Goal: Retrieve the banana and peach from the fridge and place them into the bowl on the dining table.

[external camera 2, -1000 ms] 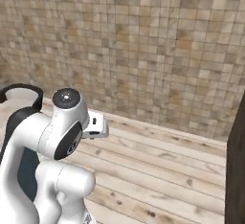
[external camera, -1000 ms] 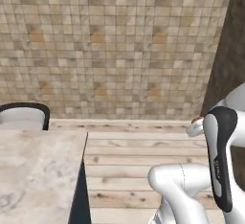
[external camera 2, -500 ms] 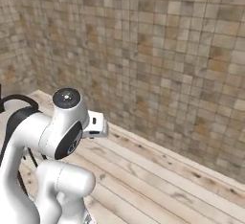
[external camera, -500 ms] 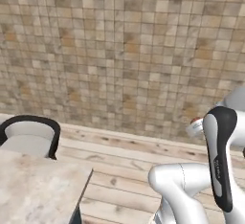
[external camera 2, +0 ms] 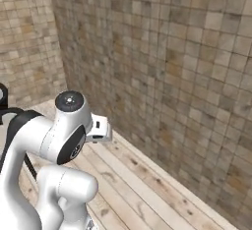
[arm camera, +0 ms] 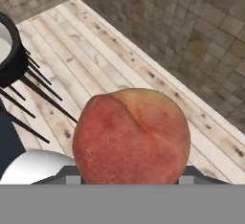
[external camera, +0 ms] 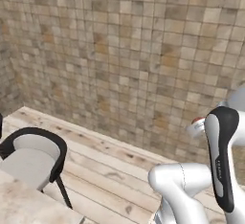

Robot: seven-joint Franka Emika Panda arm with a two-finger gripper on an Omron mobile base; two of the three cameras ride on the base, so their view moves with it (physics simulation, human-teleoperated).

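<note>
base has turned; stool (external camera: 29, 158) nearer (table (external camera: 28, 208) receding).

One peach (arm camera: 131, 137), right up close in the hand view. One stool (external camera: 29, 155) with a black back beside the table (external camera: 24, 208), that's one table corner in shot. Beyond the stool, two tiled walls (external camera 2: 162, 71) meeting at one corner.

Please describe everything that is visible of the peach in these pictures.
The peach is a round fruit with soft-looking skin, red-orange over most of it and paler yellow-orange toward the top. A shallow crease runs across its surface. In the hand view it sits large and close, right at the end effector, seemingly held there above the wooden plank floor. Its lower part is cut off at the bottom, so the contact itself cannot be seen.
</note>
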